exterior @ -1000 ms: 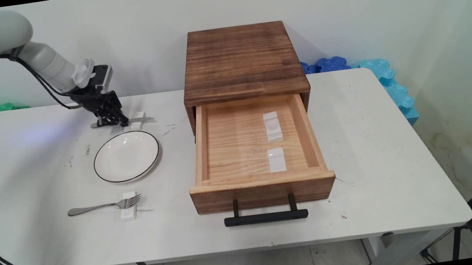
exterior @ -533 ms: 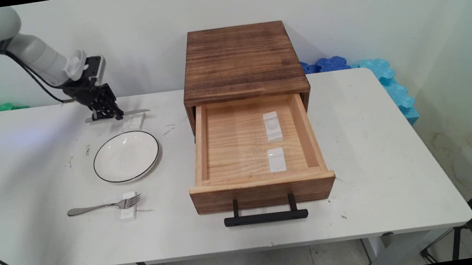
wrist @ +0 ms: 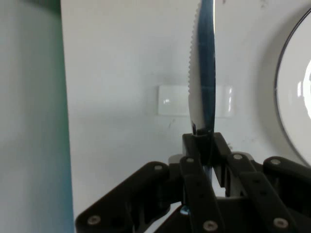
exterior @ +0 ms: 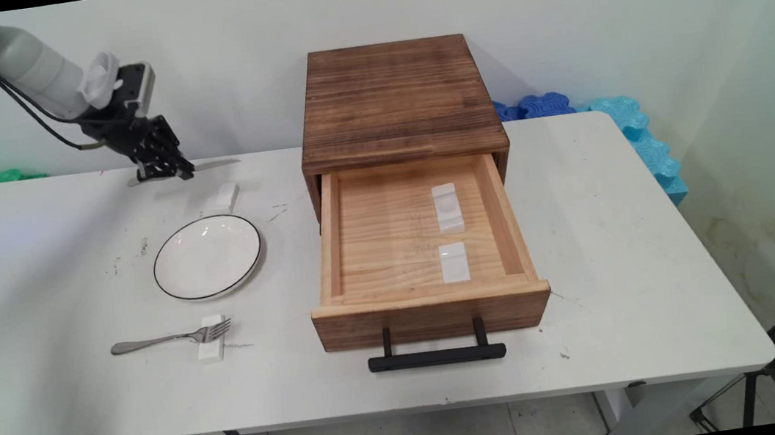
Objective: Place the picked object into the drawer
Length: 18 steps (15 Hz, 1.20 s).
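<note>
Upper left of the frame, the gripper (exterior: 160, 173) has its jaws pinched tight on a table knife (exterior: 204, 166), held up off the table and lying roughly level. It's gripped near where handle meets blade, and the serrated blade sticks out toward the right. Stiff, thin, slick metal, so it could probably twist in the pinch. Just below sits a small white rest (exterior: 226, 195), then the plate (exterior: 207, 256), with the fork (exterior: 173, 338) lower left. The open wooden drawer (exterior: 422, 243) is mid-frame.

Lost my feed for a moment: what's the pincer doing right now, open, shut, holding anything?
Pincer: shut on the serrated silver table knife, held clear above the small white rectangular rest on the white table.
</note>
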Available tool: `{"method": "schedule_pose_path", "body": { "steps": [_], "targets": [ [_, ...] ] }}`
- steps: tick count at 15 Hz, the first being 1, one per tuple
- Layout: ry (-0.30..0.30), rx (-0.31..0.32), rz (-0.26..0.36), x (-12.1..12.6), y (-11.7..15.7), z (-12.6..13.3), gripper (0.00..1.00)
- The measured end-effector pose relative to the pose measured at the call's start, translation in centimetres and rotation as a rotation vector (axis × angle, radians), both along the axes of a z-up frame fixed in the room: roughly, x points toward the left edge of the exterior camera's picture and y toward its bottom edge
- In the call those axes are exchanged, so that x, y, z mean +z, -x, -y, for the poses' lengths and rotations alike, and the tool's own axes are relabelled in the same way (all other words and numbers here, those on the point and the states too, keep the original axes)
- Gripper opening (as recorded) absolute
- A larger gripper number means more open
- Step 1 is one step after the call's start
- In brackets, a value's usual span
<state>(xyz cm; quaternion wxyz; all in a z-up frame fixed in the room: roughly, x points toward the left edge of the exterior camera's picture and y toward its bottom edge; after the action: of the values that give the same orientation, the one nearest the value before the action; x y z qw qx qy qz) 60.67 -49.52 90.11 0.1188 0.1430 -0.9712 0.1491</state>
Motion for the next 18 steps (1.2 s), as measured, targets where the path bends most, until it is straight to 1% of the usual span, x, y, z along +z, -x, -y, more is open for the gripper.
{"method": "schedule_pose_path", "body": {
  "steps": [6, 13, 16, 18],
  "targets": [
    [0.019, -0.008, -0.034, 4.3, 3.2, -3.0, 0.00],
    [0.029, -0.011, -0.096, 8.8, 9.2, -5.9, 0.00],
    [0.033, -0.010, -0.122, 10.4, 12.0, -6.9, 0.00],
    [0.033, -0.008, -0.132, 10.9, 13.2, -7.3, 0.00]
  ]
}}
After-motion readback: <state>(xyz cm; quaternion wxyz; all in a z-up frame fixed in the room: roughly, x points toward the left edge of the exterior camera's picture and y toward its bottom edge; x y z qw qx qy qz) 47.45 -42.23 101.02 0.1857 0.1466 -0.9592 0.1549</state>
